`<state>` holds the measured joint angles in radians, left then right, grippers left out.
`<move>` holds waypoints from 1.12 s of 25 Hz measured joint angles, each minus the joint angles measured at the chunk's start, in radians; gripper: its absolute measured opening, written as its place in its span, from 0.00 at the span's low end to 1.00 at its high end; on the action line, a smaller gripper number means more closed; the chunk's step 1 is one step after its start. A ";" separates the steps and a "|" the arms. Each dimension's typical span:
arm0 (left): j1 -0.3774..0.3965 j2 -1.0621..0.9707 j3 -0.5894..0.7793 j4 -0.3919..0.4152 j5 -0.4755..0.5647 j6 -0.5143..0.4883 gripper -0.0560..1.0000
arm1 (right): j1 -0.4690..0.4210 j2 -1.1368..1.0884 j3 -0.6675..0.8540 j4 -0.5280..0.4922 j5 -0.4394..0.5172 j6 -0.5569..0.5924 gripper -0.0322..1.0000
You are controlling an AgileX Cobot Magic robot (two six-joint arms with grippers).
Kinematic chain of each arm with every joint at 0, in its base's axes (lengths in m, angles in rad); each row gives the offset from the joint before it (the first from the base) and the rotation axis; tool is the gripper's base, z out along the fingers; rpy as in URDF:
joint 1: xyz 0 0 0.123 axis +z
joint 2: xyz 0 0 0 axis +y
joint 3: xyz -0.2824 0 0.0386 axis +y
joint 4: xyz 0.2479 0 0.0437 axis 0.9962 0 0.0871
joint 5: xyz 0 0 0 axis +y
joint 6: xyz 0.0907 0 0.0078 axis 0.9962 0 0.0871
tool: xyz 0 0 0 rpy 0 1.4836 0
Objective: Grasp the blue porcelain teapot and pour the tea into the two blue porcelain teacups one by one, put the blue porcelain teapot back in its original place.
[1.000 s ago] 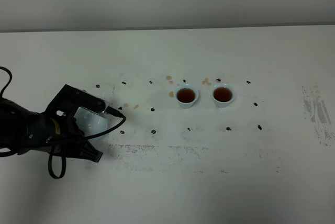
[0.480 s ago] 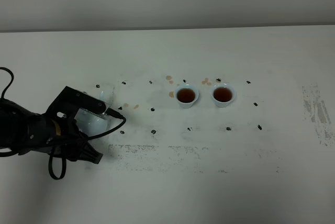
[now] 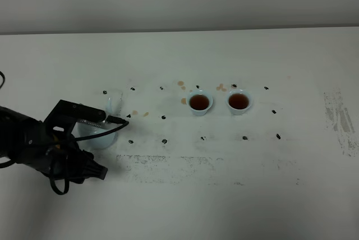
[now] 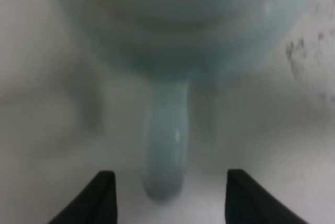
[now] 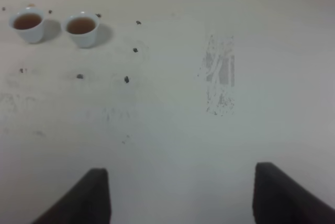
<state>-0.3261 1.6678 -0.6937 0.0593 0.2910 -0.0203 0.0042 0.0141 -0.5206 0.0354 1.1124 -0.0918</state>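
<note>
White tabletop (image 3: 185, 201), scuffed with grey marks and dotted with small dark specks, fills the scene beneath a plain pale wall. Nearest the camera side, at the left, the black left gripper (image 3: 84, 133) sits low over the surface, its two dark fingertips (image 4: 102, 198) spread apart on either side of the loop handle of the round pale sky-blue glazed teapot (image 3: 102, 133) without touching it; the teapot stands on the table just beyond the jaws, its body looming large and blurred in the left wrist view (image 4: 178, 30). Farther back, near the middle, the two small pale blue handleless teacups (image 3: 200, 102) stand side by side, close together yet apart, each holding dark brown tea, with a few brownish drips on the table around them. The right gripper (image 5: 180, 192) hangs over bare tabletop well to the right of the cups, its fingers wide apart and holding nothing.
</note>
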 joint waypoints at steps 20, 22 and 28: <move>0.474 -1.087 0.002 -0.160 0.655 0.389 0.49 | 0.000 0.000 0.000 0.000 0.000 0.000 0.57; 0.481 -1.160 0.011 -0.164 0.667 0.365 0.49 | 0.000 0.000 0.000 0.000 0.000 0.000 0.57; 0.484 -1.389 0.148 -0.186 0.677 0.334 0.49 | 0.000 0.000 0.000 0.000 0.000 0.000 0.57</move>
<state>0.1575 0.2791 -0.5453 -0.1264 0.9679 0.3139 0.0042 0.0141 -0.5206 0.0354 1.1124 -0.0918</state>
